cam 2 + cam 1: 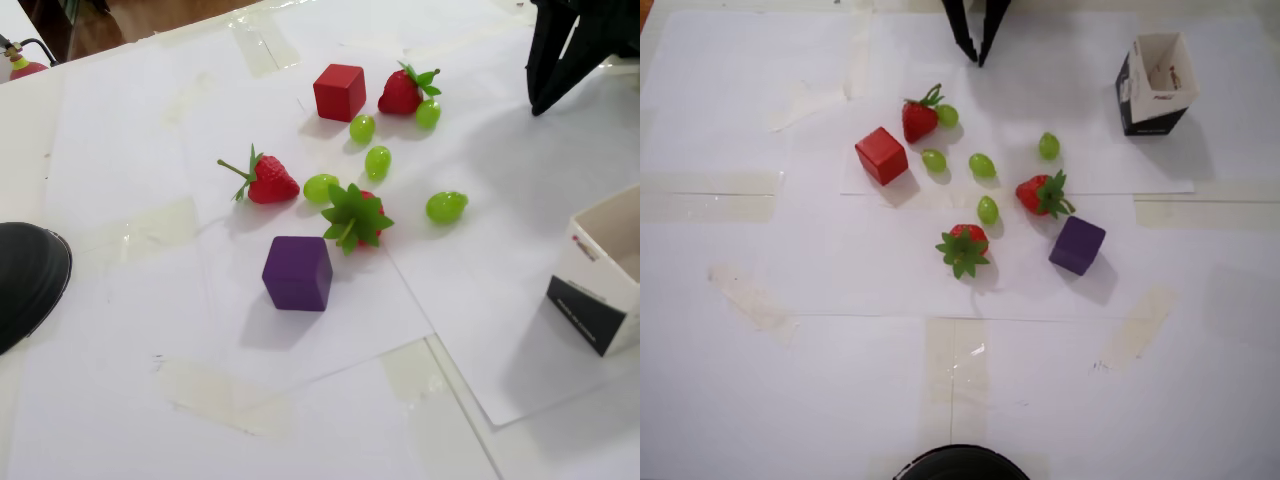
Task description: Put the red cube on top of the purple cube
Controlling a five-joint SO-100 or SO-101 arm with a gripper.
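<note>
Hand at top centre of overhead view, fingertips nearly together, grasping nothing. Red cube left of centre; purple cube right of centre, well apart

Overhead looks straight down; fixed view slants sideways.

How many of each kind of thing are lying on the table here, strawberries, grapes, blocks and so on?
Strawberries: 3
Green grapes: 5
Cubes: 2, the red cube and the purple cube
Paper box: 1
Total: 11
</note>
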